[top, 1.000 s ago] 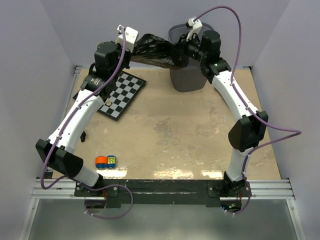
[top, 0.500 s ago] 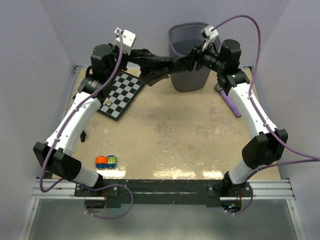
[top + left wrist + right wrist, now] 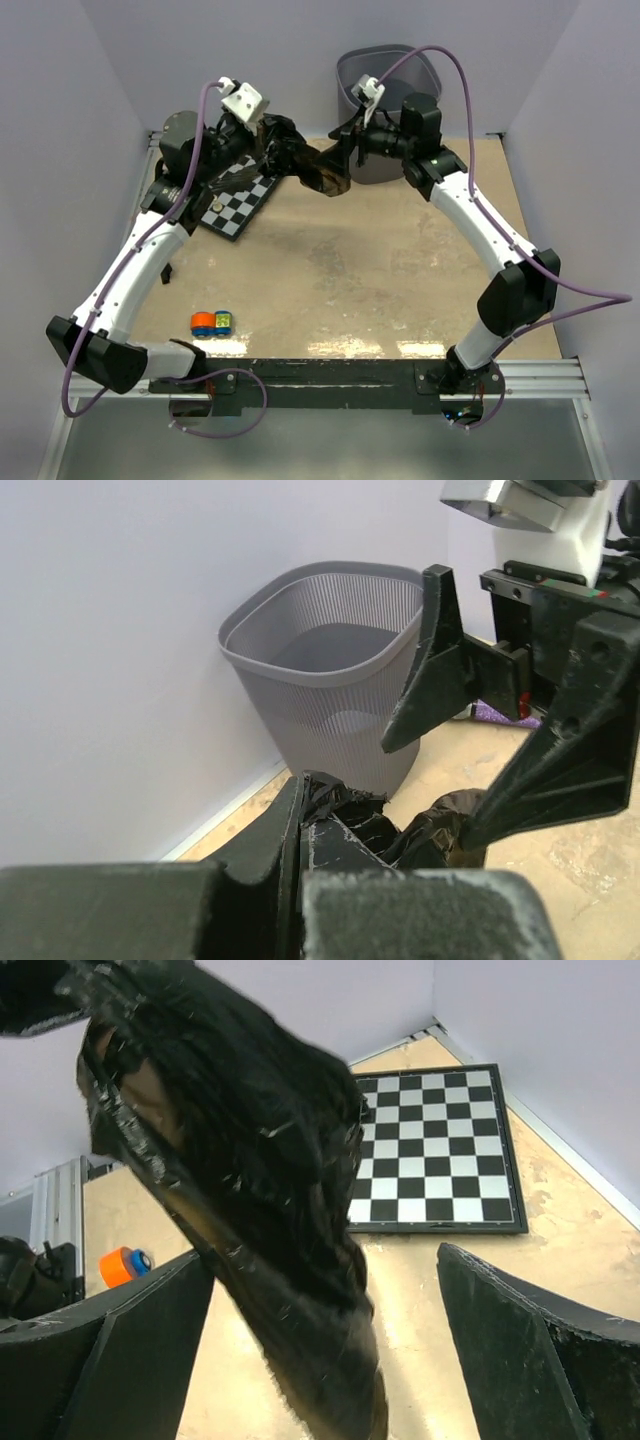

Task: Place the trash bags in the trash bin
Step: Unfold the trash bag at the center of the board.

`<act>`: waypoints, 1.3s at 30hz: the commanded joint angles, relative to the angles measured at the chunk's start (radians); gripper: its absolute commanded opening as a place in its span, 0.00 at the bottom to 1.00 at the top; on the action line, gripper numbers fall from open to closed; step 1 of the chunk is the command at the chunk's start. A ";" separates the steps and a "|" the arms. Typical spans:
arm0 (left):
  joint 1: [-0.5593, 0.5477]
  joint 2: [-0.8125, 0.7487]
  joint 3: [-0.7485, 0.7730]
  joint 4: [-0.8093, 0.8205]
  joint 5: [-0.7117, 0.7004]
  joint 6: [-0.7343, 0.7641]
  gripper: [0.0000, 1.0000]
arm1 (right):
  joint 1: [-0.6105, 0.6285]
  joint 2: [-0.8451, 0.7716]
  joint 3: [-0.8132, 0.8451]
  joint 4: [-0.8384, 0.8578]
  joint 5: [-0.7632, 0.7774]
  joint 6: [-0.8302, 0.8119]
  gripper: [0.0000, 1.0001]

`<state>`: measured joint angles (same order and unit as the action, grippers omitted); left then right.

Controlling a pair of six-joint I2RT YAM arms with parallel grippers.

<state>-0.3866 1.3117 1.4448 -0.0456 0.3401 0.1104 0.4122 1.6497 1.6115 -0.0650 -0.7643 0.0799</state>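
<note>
The thin, glossy, crinkled black plastic trash bag (image 3: 305,165) is bunched into a dark lump in mid-air at the far side of the sandy-brown table (image 3: 330,270). It hangs to the left of the tall grey ribbed wastebasket (image 3: 385,75), outside it and not touching it. The wastebasket stands at the far edge against the pale wall. In the left wrist view its rounded-square rim (image 3: 320,625) is plain and nothing shows inside it.

The left gripper (image 3: 268,143) has its fingers pressed together on one end of the bag. The left wrist view shows the black film (image 3: 345,825) pinched in the seam between the two fingers and spilling out beyond their tips.

The right gripper (image 3: 343,158) faces the left one from the right, in front of the wastebasket, with its jaws spread wide. In the right wrist view the bag (image 3: 250,1190) drops as a long crumpled tongue between the two black fingers (image 3: 130,1360). It hangs nearer one finger than the other and neither clamps it. Whether the bag brushes a fingertip cannot be told.

A flat black-and-white chequered board (image 3: 240,195) lies on the table under and near the left gripper, towards the far left. A small orange and blue object (image 3: 212,322) sits well apart at the near left.
</note>
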 commanded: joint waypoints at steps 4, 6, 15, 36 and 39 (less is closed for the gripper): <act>0.003 -0.032 -0.024 0.007 0.016 0.061 0.00 | -0.076 0.030 0.105 0.221 -0.266 0.191 0.96; 0.003 -0.034 -0.038 0.007 0.005 0.093 0.00 | -0.090 0.038 0.105 0.322 -0.354 0.297 0.97; 0.003 -0.068 -0.087 0.087 0.069 0.199 0.00 | -0.105 0.091 0.136 0.307 -0.233 0.314 0.98; 0.003 -0.092 -0.072 0.148 0.099 0.144 0.00 | 0.014 0.177 0.159 0.134 -0.165 0.135 0.39; 0.003 -0.097 -0.073 0.153 0.089 0.150 0.00 | 0.010 0.177 0.146 0.133 -0.178 0.135 0.12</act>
<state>-0.3866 1.2457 1.3548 0.0513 0.4313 0.2687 0.4366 1.8137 1.7317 0.0380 -0.9337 0.2108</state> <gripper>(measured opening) 0.010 0.323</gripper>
